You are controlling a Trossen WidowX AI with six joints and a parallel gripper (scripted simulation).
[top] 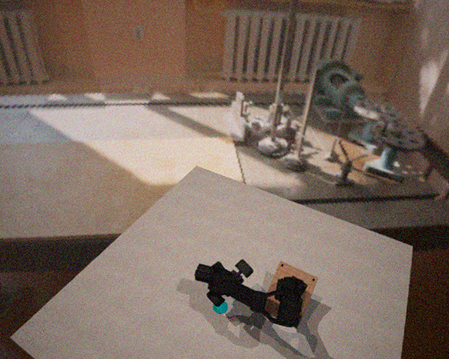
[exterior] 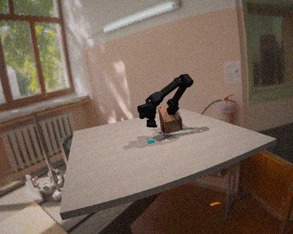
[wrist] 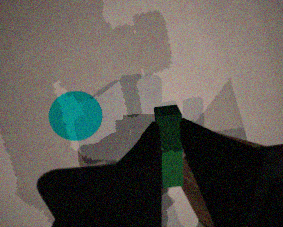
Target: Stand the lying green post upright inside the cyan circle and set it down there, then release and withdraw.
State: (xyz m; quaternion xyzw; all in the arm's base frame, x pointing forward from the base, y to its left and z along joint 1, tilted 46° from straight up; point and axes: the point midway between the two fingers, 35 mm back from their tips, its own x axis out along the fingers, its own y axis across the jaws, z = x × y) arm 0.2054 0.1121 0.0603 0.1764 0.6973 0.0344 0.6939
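Note:
The green post point(wrist: 172, 168) is held between the fingers of my gripper point(wrist: 168, 126) point(exterior: 152, 125), which is shut on it. In the wrist view its dark end face is at the top and its green side runs down between the black fingers. Its exact tilt is hard to tell. In the top and exterior views the arm and gripper hide nearly all of it. The gripper points down and hangs above the table. The cyan circle point(top: 220, 308) point(exterior: 151, 142) point(wrist: 75, 115) lies flat on the table, left of the post in the wrist view, with nothing standing in it.
The wooden base block point(top: 293, 272) point(exterior: 171, 126) of the arm stands close to the gripper and circle. The grey table point(top: 156, 254) point(exterior: 116, 170) carries the arm's dark shadows, which spread around the circle.

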